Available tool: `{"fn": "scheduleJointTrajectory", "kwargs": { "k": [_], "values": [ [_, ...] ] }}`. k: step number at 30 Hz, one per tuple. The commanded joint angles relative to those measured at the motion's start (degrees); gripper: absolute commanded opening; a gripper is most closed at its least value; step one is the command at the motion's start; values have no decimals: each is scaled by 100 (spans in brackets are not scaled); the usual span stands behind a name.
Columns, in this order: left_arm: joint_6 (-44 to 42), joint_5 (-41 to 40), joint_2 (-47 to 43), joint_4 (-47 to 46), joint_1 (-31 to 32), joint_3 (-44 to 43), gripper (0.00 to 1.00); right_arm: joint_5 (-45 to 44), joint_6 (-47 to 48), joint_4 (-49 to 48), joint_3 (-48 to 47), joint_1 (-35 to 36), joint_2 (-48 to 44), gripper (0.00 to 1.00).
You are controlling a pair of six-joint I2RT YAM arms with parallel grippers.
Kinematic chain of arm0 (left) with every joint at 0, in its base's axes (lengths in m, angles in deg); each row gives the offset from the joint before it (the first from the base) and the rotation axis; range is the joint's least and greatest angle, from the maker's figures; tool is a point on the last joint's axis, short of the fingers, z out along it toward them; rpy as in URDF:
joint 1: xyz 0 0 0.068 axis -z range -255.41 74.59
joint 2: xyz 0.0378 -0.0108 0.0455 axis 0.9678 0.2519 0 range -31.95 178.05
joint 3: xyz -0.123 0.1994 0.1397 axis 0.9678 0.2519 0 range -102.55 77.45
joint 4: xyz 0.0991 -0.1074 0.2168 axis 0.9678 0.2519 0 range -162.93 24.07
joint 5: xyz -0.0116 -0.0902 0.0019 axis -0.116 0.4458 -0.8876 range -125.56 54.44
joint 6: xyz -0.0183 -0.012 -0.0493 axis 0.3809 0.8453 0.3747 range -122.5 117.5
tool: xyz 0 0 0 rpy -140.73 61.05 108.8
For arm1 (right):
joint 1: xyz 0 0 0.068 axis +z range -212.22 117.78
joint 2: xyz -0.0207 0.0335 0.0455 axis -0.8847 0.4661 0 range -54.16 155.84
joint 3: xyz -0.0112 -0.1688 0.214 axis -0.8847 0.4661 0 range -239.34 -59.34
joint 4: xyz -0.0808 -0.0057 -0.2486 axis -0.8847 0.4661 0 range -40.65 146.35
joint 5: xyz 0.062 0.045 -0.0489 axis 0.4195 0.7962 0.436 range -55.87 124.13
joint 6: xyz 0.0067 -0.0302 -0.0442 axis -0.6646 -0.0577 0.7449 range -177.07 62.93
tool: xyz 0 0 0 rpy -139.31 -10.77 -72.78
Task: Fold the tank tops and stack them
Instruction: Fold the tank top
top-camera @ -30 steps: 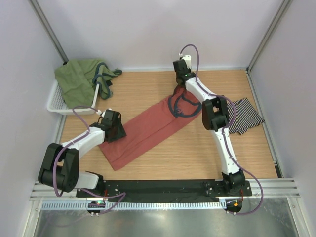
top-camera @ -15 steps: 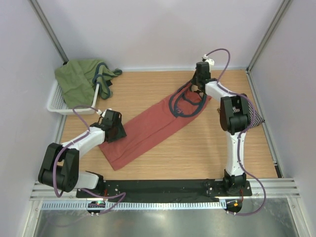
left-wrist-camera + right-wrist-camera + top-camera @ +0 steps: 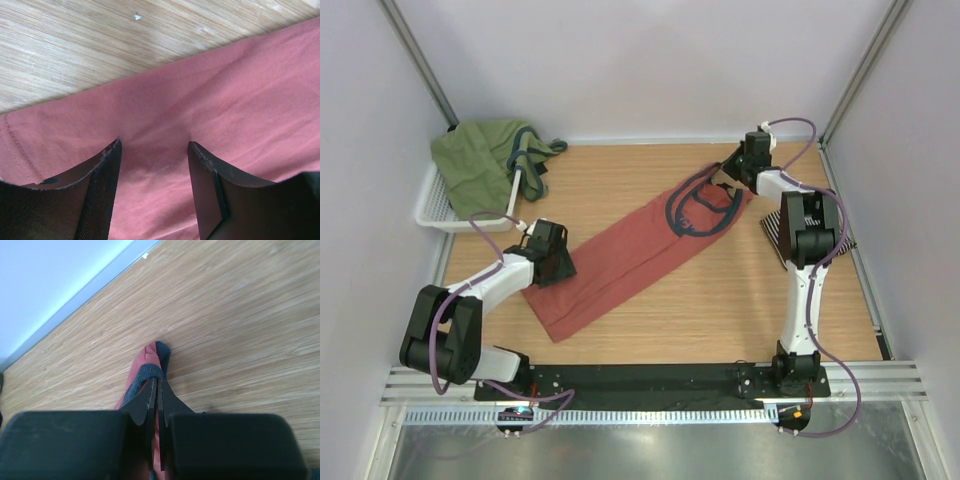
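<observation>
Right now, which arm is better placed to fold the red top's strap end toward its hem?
Right, probably: the right gripper is shut on the salmon-red tank top by its teal-trimmed strap, while the left gripper rests open on the hem end.

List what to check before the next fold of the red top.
1. Right jaws shut on the red top's strap: ok.
2. Left jaws gripping the bottom end: not ok, they stand open over the cloth.
3. Red top spread flat on the table: ok, no big bunching seen.
4. Striped top folded and out of the way: cannot tell, the right arm hides most of it.
5. Basket with green cloth apart from the red top: ok.
</observation>
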Motion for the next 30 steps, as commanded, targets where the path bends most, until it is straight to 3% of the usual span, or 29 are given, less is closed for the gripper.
{"fn": "scheduleJointTrajectory", "kwargs": {
  "k": [1, 10, 14, 21, 30],
  "values": [
    [-33, -161, 21, 39, 24, -174, 57, 218, -412, -206, -9, -45, 135, 8],
    [-15, -196, -23, 39, 32, -165, 57, -634, -764, 1235, -264, -80, 311, 15],
    [-15, -213, -14, 56, 24, -165, 57, -538, -869, 1456, -299, -177, 451, 20],
    [-6, -266, -233, 48, 32, -86, 56, -599, -729, 1597, -369, -291, 128, 42],
    [99, -292, -1446, 328, 32, 29, 59, -1055, -9, 2430, -405, -63, -883, 63]
  ]
}}
